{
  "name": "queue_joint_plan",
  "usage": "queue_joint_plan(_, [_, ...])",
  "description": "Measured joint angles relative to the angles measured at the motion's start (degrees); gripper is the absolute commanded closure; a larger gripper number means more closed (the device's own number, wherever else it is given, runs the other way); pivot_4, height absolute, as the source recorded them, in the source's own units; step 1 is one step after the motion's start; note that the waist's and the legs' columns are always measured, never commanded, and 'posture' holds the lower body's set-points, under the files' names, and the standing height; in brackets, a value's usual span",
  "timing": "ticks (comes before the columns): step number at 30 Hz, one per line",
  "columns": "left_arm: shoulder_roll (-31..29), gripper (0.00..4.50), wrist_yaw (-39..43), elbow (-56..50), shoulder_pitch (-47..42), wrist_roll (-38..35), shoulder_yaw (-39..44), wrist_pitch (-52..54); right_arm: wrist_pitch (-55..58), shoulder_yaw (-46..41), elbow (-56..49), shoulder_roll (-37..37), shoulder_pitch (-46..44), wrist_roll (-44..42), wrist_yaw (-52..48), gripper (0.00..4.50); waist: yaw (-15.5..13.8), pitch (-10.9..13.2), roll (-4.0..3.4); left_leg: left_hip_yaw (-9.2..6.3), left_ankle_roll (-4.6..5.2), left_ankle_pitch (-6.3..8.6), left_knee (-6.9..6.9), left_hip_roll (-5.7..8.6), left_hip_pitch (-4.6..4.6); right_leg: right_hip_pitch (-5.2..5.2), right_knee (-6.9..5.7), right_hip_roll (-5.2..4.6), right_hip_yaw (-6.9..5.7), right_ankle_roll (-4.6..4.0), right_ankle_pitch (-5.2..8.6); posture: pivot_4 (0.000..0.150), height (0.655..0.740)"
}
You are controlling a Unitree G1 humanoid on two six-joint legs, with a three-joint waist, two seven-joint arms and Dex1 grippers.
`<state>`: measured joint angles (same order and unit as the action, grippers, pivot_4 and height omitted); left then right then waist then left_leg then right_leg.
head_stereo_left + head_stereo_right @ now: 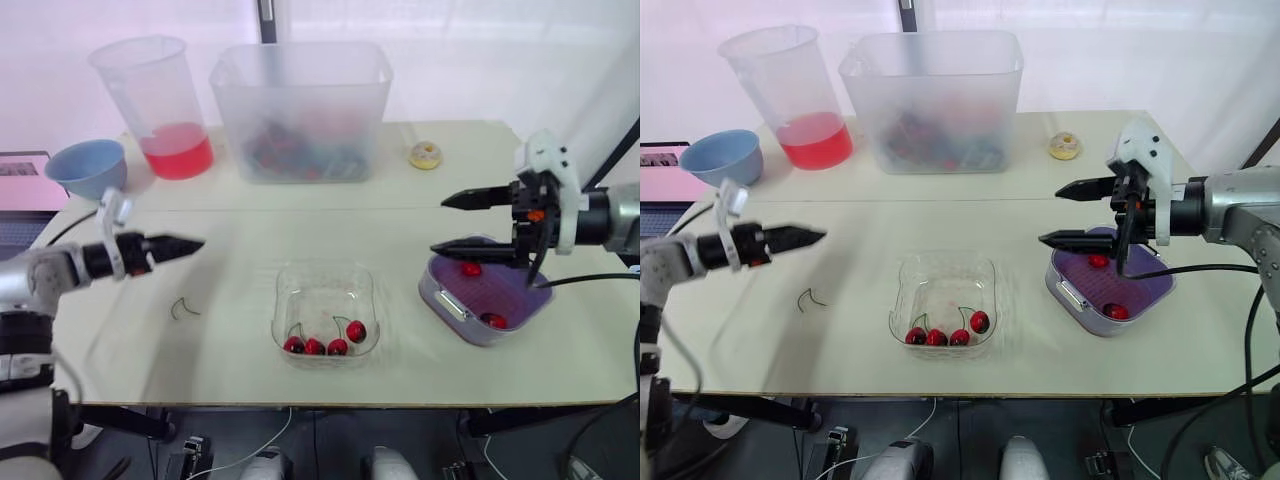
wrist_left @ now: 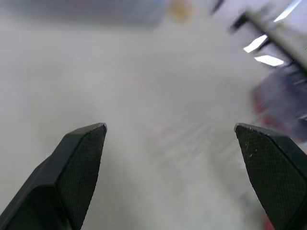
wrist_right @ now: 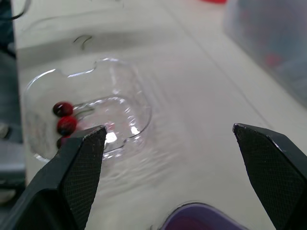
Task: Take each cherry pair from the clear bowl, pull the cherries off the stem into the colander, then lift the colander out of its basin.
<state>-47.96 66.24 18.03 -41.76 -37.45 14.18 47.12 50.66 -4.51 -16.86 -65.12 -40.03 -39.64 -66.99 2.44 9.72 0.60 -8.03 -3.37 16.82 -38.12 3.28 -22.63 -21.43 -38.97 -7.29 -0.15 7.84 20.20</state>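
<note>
The clear bowl (image 1: 325, 300) stands near the table's front middle, with several red cherries (image 1: 325, 345) on stems along its near side; it also appears in the right wrist view (image 3: 91, 115). The purple colander (image 1: 500, 298) sits in its basin at the right with two loose cherries (image 1: 470, 268) inside. My right gripper (image 1: 440, 225) hovers open above the colander's left edge, nothing between its fingers. My left gripper (image 1: 198, 244) is open and empty above the table, left of the bowl. A bare stem (image 1: 182, 308) lies on the table below it.
A jug of red liquid (image 1: 165, 105) and a large clear tub (image 1: 300, 110) stand at the back. A blue bowl (image 1: 88, 165) sits at the back left, and a small yellow ring-shaped object (image 1: 425, 155) at the back right.
</note>
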Motion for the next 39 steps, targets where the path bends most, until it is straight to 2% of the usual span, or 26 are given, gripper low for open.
queue_joint_plan(6, [0.66, 0.02, 5.96, -18.46, 2.09, -2.41, -3.28, -5.57, -2.25, 11.75, -3.38, 4.88, -6.55, 5.08, -0.78, 0.0, 1.29, -0.01, -0.06, 0.08, 0.01, 0.01, 0.17, -0.02, 0.14, -0.04, -0.01, 0.04, 0.03, 0.0, 0.0, 0.15, 0.74])
queue_joint_plan(11, [0.76, 0.02, 8.03, -26.32, 4.09, 0.5, -7.95, -12.1, -3.24, 21.77, -5.65, 13.22, -13.8, 10.76, 0.59, 0.0, 1.43, 0.0, -0.05, 0.05, 0.0, 0.0, 0.14, -0.02, 0.12, -0.07, -0.01, 0.04, 0.04, 0.0, 0.0, 0.15, 0.74])
queue_joint_plan(16, [0.39, 0.02, 8.65, -32.19, 4.98, 1.42, -9.53, -15.61, -0.86, 31.22, -5.93, 15.1, -17.55, 17.87, 0.97, 0.0, 0.46, 0.0, -0.04, 0.02, 0.0, 0.0, 0.12, -0.01, 0.08, -0.05, 0.02, -0.06, 0.04, 0.0, 0.0, 0.15, 0.74])
queue_joint_plan(24, [-1.06, 0.02, 9.84, -34.08, 14.37, 1.76, -8.02, -19.95, 14.84, 35.59, -6.25, 19.08, -26.34, 15.02, -2.24, 0.0, 0.14, 0.01, -0.06, -0.03, 0.0, 0.0, 0.12, -0.02, 0.09, -0.07, 0.0, -0.01, 0.04, 0.0, 0.0, 0.15, 0.74])
queue_joint_plan(28, [-1.42, 0.02, 9.44, -33.77, 20.03, 1.94, -5.89, -22.25, 23.35, 42.11, -4.77, 18.94, -33.98, 14.88, -3.16, 0.0, 0.15, 0.02, -0.11, -0.04, 0.01, 0.0, 0.15, -0.03, 0.1, -0.1, -0.01, -0.04, 0.05, -0.01, 0.0, 0.15, 0.74])
queue_joint_plan(33, [-0.87, 0.02, 7.11, -32.81, 21.6, 2.93, -5.15, -24.39, 26.85, 53.71, -2.19, 21.02, -37.43, 16.92, -2.64, 0.0, 0.13, 0.02, -0.1, -0.04, 0.01, 0.01, 0.14, 0.0, 0.09, -0.12, -0.02, -0.09, 0.05, -0.01, 0.0, 0.15, 0.74])
queue_joint_plan(39, [-0.74, 0.02, 6.41, -33.17, 25.5, 1.06, -2.09, -24.9, 29.09, 56.95, 1.63, 23.95, -38.61, 17.88, -0.39, 0.0, 0.4, 0.02, -0.1, -0.04, 0.0, 0.0, 0.23, -0.03, 0.05, -0.32, -0.09, -0.07, 0.07, -0.01, 0.0, 0.15, 0.74])
